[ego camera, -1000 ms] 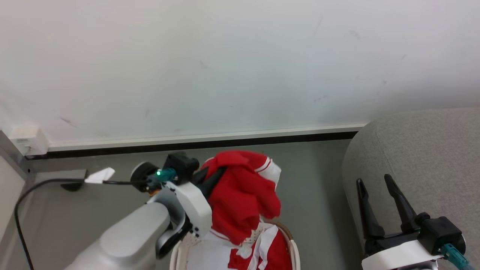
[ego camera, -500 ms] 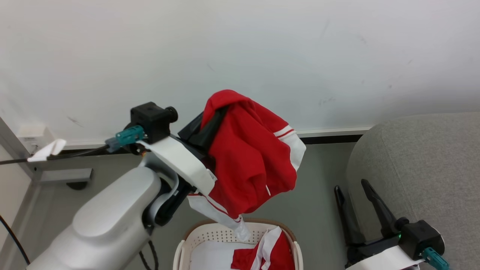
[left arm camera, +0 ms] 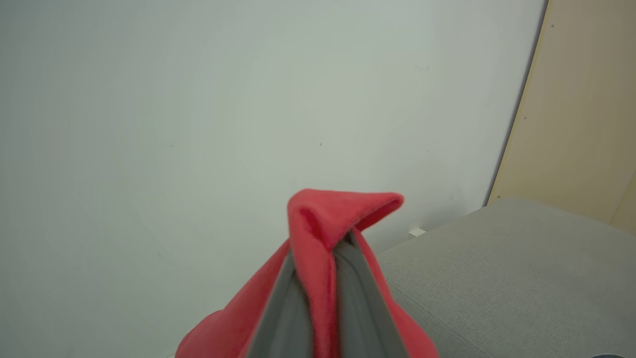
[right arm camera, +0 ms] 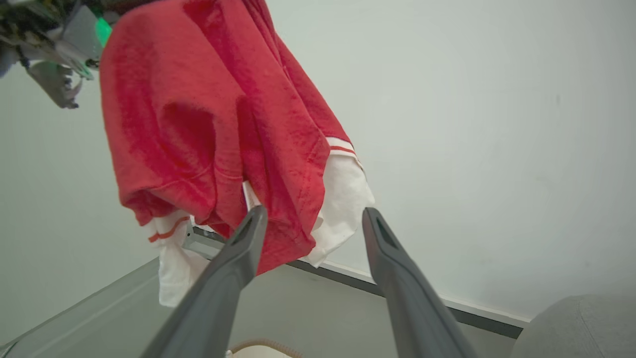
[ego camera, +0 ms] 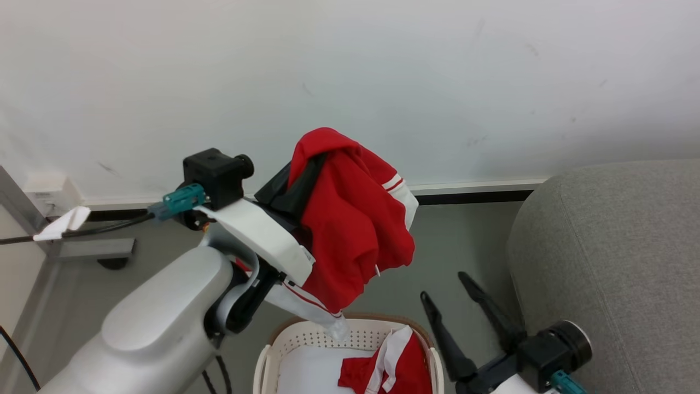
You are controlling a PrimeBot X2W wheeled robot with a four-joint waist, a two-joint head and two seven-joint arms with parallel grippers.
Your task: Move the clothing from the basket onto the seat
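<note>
Left pincer clamped on a fold of a red garment with white cuffs, held up in the air above the basket. Garment hangs free in front of the wall, its white hem dangling just over the basket rim. More red clothing lies inside the basket next to white fabric. Right pincer spread wide, empty, low between basket and sofa, its fingers aimed at the hanging garment. Sofa on the right, nothing on the visible part.
</note>
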